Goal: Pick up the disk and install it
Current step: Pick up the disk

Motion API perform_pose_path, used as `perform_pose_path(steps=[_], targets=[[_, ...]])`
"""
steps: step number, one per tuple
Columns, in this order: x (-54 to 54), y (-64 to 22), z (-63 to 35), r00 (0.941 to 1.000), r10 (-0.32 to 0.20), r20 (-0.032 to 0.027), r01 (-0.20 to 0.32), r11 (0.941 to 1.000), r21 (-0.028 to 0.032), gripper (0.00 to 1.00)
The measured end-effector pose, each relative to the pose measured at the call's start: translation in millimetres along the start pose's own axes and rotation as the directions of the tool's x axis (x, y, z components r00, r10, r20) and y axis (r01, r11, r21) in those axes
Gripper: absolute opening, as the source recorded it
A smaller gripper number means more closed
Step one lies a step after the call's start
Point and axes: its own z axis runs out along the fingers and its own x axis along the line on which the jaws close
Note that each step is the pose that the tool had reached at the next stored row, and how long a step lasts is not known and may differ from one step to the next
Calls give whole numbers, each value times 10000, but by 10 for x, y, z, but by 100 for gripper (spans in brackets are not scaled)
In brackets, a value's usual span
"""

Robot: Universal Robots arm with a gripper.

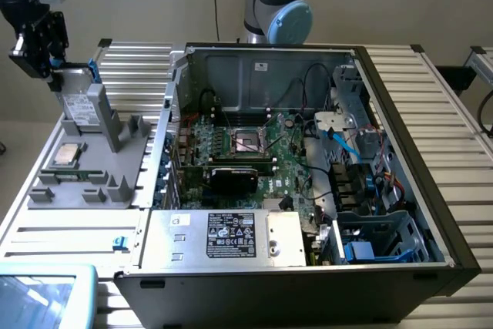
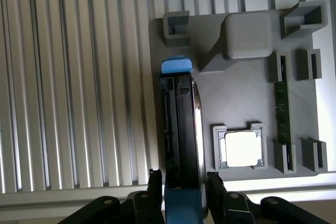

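Gripper (image 1: 57,75): black, two fingers, at the far corner on the exterior view's left, hanging over the grey holder (image 1: 115,186). We record it as drawn in narrow and closed on the disk (image 1: 80,105). In the wrist view one finger (image 2: 155,184) lies along each flat side of the disk's near end, at its blue rail.

Disk (image 2: 181,124): flat grey drive, standing upright on its edge in a slot of the holder. Its white label faces the exterior camera. We note a blue tab (image 2: 176,66) on the end away from the fingers.

Holder (image 2: 236,103): grey moulded tray with raised blocks and pockets, lying flat on the table.
- Chip (image 1: 68,153): small, square, silver, seated in a square pocket near the foot of the disk but apart from it.
- Memory stick (image 2: 282,103): thin green strip, set on edge in a narrow slot just beside the chip.

Table (image 1: 131,59): ribbed aluminium slats, carrying the holder and the computer case.

Computer case (image 1: 400,121): black, lying open, just beside the holder on the exterior view's right. Inside we list:
- a green circuit board (image 1: 293,167) across the floor
- a silver box (image 1: 223,236) with a black label along the near edge
- a drive cage (image 1: 385,240) with blue fittings in the near corner on the exterior view's right

Arm joint (image 1: 281,13): silver and blue, behind the case
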Motion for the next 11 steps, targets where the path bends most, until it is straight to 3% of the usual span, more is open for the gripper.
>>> perform_pose_path(steps=[6,11], targets=[[0,0,-1,10000,0,71,0,10000,-6,47],[0,0,-1,10000,0,79,0,10000,-6,47]])
